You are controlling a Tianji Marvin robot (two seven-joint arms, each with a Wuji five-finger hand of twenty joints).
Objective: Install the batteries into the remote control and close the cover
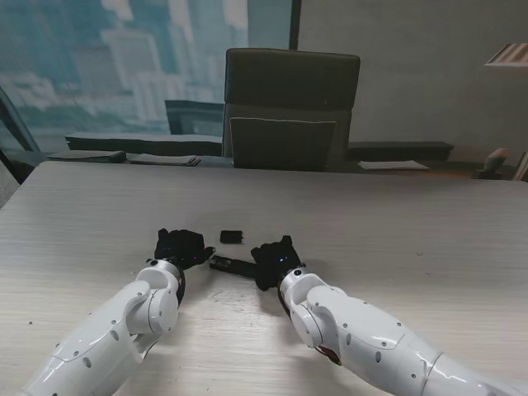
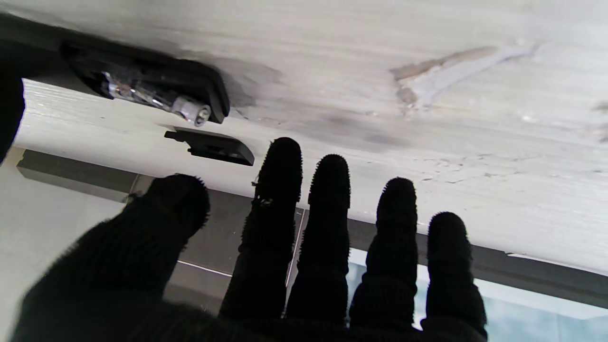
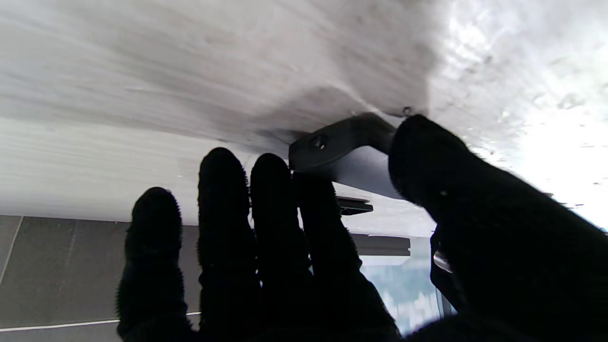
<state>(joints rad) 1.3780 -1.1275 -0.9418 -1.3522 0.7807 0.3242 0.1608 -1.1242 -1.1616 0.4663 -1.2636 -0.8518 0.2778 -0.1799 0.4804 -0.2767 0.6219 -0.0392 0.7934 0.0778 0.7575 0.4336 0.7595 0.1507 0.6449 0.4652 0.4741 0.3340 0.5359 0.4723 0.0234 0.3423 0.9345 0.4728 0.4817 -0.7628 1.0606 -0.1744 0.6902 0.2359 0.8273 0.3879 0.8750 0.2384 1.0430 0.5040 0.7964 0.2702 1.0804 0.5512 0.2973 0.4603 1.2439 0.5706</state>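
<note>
Meanwhile right hand (image 1: 275,262) fingers (image 3: 223,190) pinch the remote (image 3: 349,152)

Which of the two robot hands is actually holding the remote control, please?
The right robot hand: its thumb and fingers clamp the remote control. The left robot hand is spread open, holding nothing.

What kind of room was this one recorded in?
Likely an office or meeting room: a long pale wood-grain table, a dark high-backed office chair behind it, and a window onto city buildings.
</note>
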